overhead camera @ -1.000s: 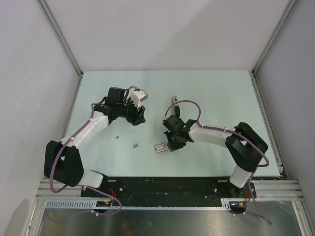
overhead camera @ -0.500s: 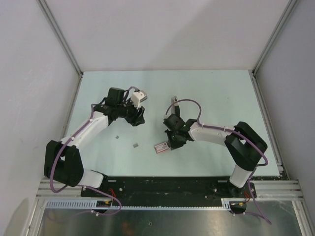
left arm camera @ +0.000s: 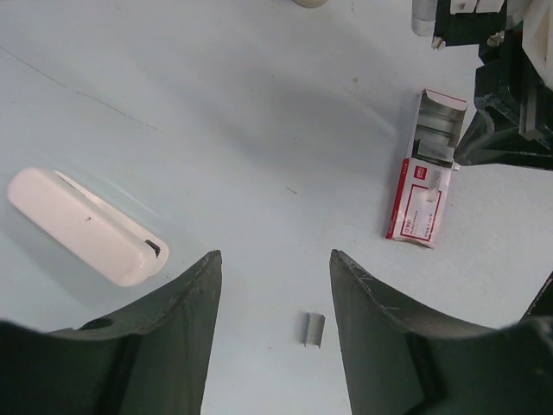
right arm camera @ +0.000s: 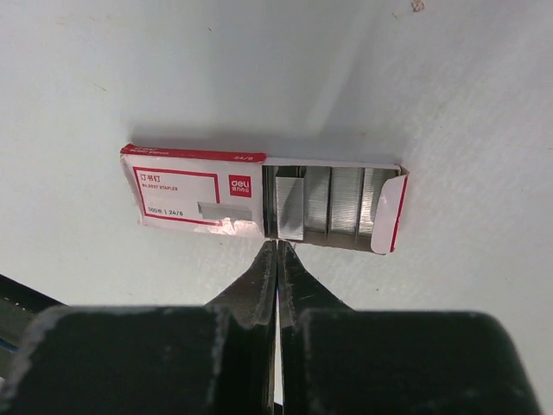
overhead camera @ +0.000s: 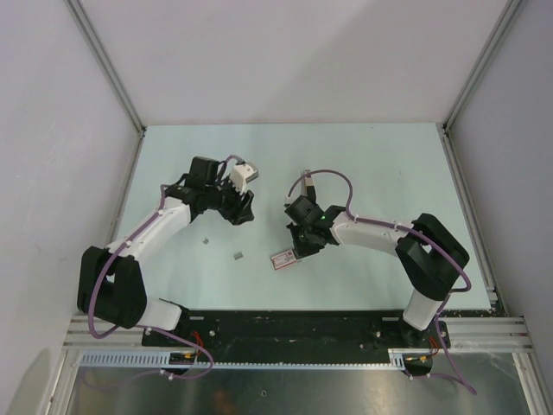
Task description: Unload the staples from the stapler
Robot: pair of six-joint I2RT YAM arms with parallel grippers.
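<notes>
Left wrist view: on the pale surface (left arm camera: 259,104), the left pincer (left arm camera: 273,268) hangs open and empty, with a staple strip in view between its fingers and the white stapler (left arm camera: 86,226) lying flat off to the left. The right pincer (right arm camera: 276,251), closed, points at the staple box (right arm camera: 259,197). One staple strip (left arm camera: 313,328) lies loose.

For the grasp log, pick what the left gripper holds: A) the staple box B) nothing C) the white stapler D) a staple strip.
B: the left gripper is open and empty, with the stapler lying on the table off to one side of it.
</notes>
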